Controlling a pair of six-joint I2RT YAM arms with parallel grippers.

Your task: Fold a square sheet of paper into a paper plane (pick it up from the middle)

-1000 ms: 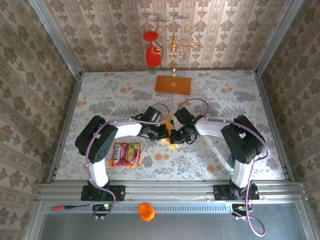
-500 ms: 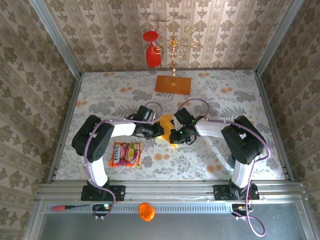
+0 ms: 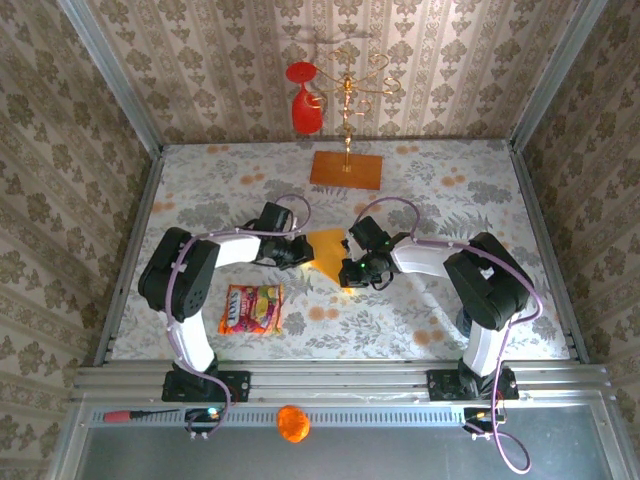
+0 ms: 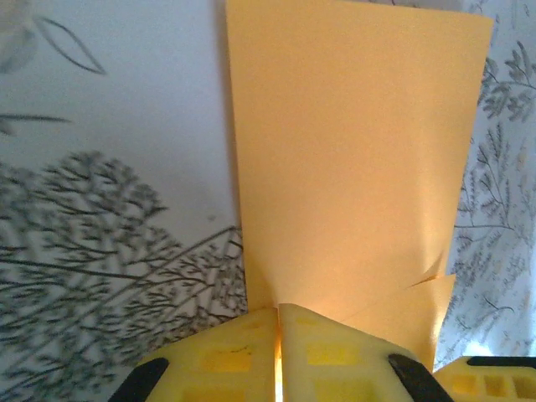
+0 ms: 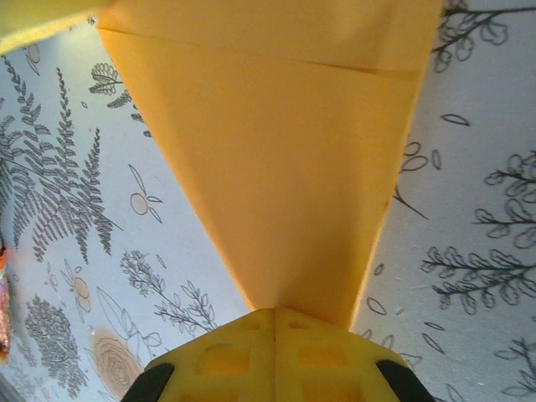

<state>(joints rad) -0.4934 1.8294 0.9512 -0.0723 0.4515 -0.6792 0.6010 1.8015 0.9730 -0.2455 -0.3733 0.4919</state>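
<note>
**Both my jaws clenched on the folded sheet, mid-tabletop**

My left jaws and my right jaws are each pinched tight on the square sheet of paper, left from its 9 o'clock side, right from about 4 o'clock. It sits at the middle of the tabletop between my wrists. I cannot tell whether any of it touches the surface.

It is plain yellow-orange and already folded. From above it reads as a wedge. My left wrist camera shows the sheet as a tall panel with straight sides and a squared far end, and a small flap juts out low on the right by my jaws. My right wrist camera shows the sheet tapering down into my jaws, with a crease across its wide far part.

Bare floral cloth runs from the sheet toward 12 o'clock as far as the brownish-orange board with its gold stand and a hanging red glass. The snack packet lies at 8 o'clock, apart from the paper. Wallpapered panels close in the sides.
</note>
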